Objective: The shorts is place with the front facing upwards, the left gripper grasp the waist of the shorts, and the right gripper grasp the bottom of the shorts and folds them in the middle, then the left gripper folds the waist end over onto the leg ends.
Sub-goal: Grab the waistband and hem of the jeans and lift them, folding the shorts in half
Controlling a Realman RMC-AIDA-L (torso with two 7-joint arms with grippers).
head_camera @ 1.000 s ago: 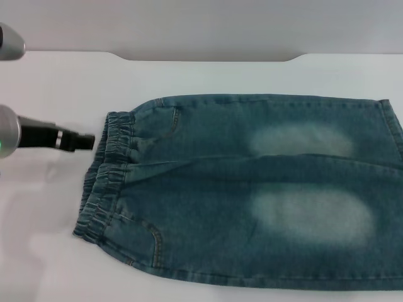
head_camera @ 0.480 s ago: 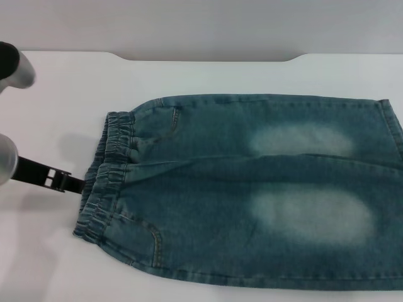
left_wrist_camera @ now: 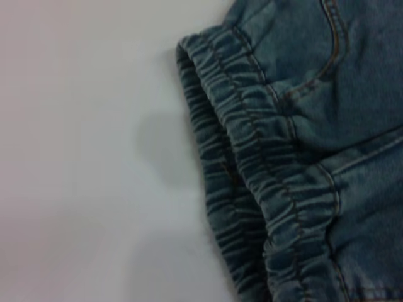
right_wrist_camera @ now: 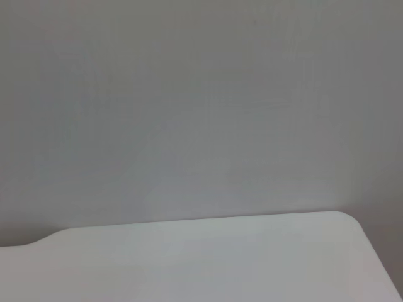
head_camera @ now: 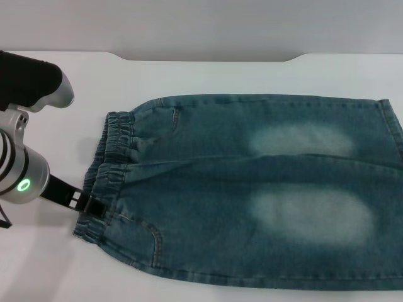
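Our left gripper [head_camera: 88, 205] has swung down along the waist since a second ago and now touches the near end of the elastic band, so the waist grasp looks close; whether its jaws are closed we cannot tell. The shorts [head_camera: 252, 189] lie flat, front up, on the bench [head_camera: 56, 270], unfolded. The right gripper is out of sight. No containers appear.

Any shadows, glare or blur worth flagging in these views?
Head view: even light, left gripper casts a faint shadow on the table beside the shorts. Left wrist view: waistband slightly soft, dim shadow patch on the table. Right wrist view: only wall and table edge, no glare.
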